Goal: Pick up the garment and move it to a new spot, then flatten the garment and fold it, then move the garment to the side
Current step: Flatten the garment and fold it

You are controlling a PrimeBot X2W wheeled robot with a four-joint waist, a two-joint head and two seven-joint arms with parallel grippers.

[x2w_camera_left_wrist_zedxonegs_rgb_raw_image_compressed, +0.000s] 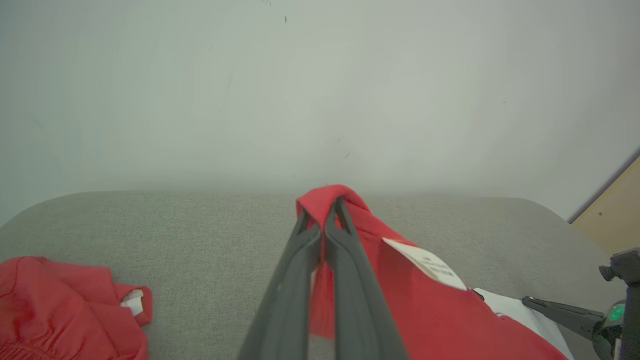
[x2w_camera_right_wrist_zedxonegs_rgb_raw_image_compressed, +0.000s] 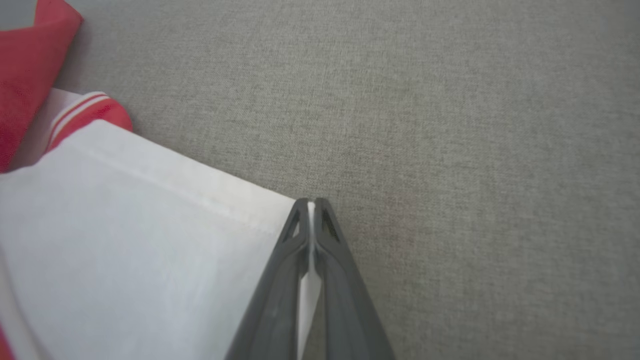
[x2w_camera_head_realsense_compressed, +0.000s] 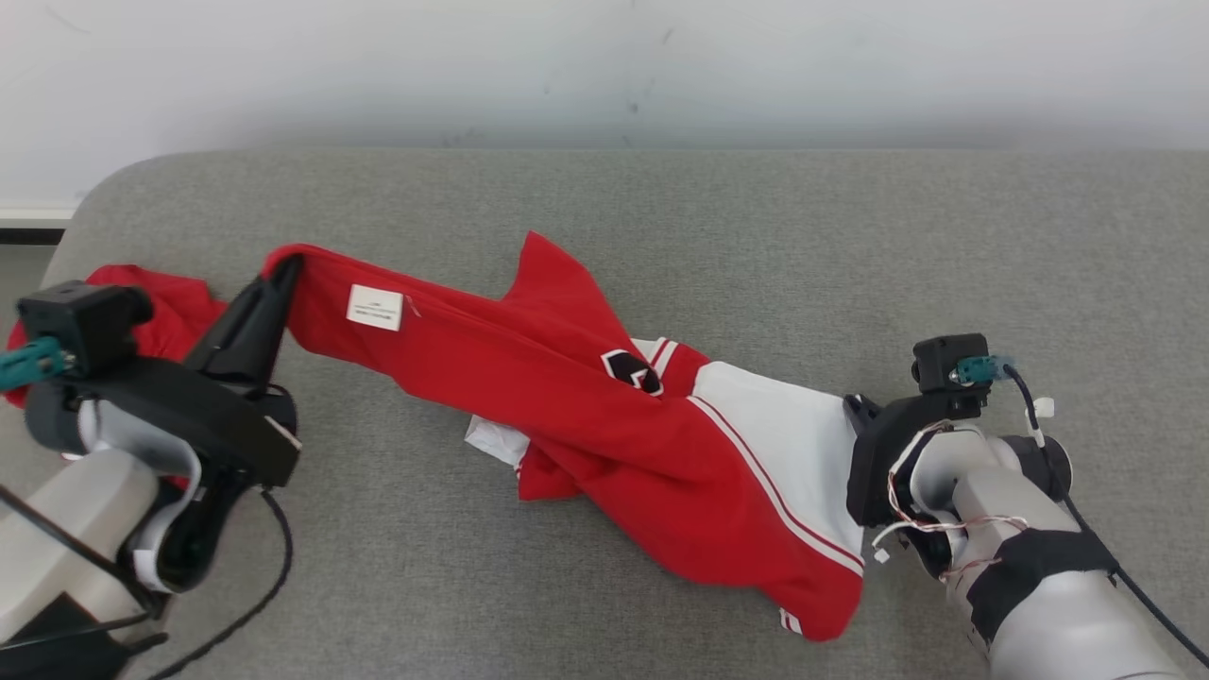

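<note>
A red and white garment lies stretched across the grey cushion, with a white label near its left end. My left gripper is shut on a raised red edge of it; in the left wrist view the red cloth wraps over the closed fingertips of that gripper. My right gripper is shut on the garment's white corner at the right. In the right wrist view a strip of the white panel shows pinched between the closed fingers of that gripper. A bunched red part lies to the left.
The grey padded surface runs wide, with a rounded corner at the far left and a pale wall close behind it. Open cushion lies beyond and to the right of the garment. A wooden panel stands at the right.
</note>
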